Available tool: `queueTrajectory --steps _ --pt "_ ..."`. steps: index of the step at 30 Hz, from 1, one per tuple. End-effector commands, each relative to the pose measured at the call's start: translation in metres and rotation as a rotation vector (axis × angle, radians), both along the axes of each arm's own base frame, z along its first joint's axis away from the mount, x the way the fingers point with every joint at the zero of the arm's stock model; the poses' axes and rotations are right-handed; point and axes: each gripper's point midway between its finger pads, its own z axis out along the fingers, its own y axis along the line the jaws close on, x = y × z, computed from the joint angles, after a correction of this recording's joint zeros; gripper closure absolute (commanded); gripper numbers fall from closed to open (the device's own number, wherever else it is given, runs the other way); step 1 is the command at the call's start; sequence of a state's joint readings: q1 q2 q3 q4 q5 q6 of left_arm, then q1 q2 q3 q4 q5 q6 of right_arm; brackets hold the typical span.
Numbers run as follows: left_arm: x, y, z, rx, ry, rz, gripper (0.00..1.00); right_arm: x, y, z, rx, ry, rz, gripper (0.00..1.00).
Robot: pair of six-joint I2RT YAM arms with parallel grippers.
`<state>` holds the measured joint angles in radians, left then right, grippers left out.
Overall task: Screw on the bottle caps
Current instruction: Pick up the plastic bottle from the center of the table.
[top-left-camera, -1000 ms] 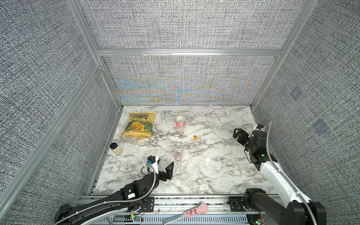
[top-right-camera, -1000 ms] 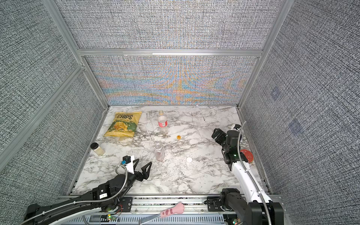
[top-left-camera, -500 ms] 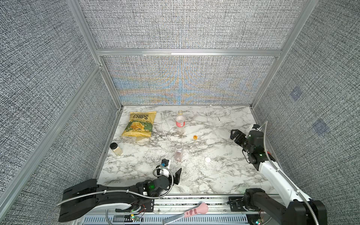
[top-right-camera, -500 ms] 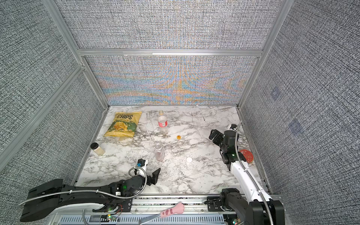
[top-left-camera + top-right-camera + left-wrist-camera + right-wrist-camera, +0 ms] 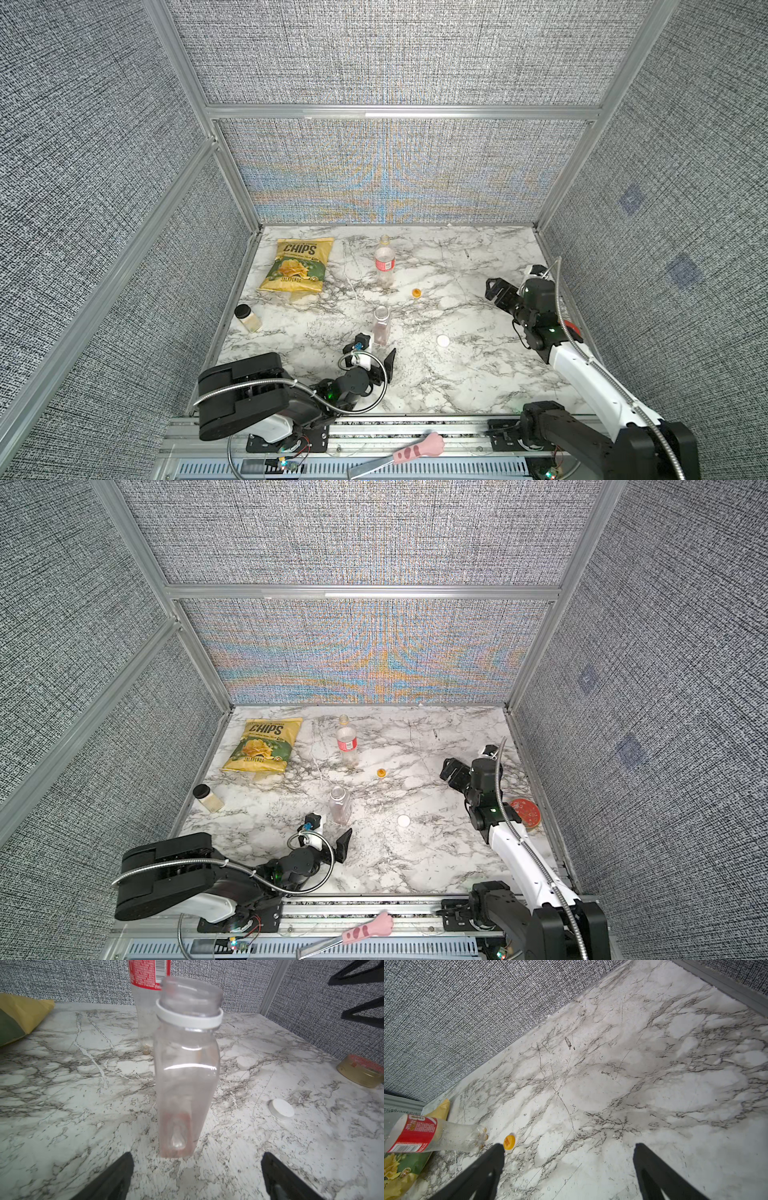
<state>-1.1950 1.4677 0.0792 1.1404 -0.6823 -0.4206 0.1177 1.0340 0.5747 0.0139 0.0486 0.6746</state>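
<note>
The shorter pink-tinted bottle (image 5: 381,330) (image 5: 340,808) (image 5: 187,1076) stands uncapped mid-table, a white ring on its neck. My left gripper (image 5: 376,351) (image 5: 330,831) (image 5: 195,1167) is open just in front of its base, not touching it. The taller red-label bottle (image 5: 384,262) (image 5: 347,742) (image 5: 436,1136) stands uncapped further back. The orange cap (image 5: 416,293) (image 5: 380,772) (image 5: 509,1142) lies to its right. The white cap (image 5: 443,341) (image 5: 403,821) (image 5: 281,1109) lies right of the pink bottle. My right gripper (image 5: 496,291) (image 5: 451,771) (image 5: 569,1147) hangs open and empty, right of the orange cap.
A yellow chips bag (image 5: 299,266) lies at the back left. A small black-lidded jar (image 5: 247,318) stands by the left wall. A round red tin lid (image 5: 525,812) sits near the right wall beside my right arm. A pink-handled tool (image 5: 415,451) rests on the front rail.
My left gripper has moved right and forward, up to the pink bottle's base, and the arm has folded up behind it. My right gripper has shifted a little left. Both stayed open.
</note>
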Motion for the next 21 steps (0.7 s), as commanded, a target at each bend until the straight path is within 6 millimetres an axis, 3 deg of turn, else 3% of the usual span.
queueTrajectory --steps 1,21 --pt "0.008 -0.009 0.030 -0.109 -0.080 -0.013 0.04 0.001 0.001 0.001 -0.020 -0.009 0.008 0.01" --pt "0.044 -0.007 0.030 -0.074 -0.176 0.046 0.15 0.003 0.017 -0.005 -0.036 0.002 0.067 0.01"
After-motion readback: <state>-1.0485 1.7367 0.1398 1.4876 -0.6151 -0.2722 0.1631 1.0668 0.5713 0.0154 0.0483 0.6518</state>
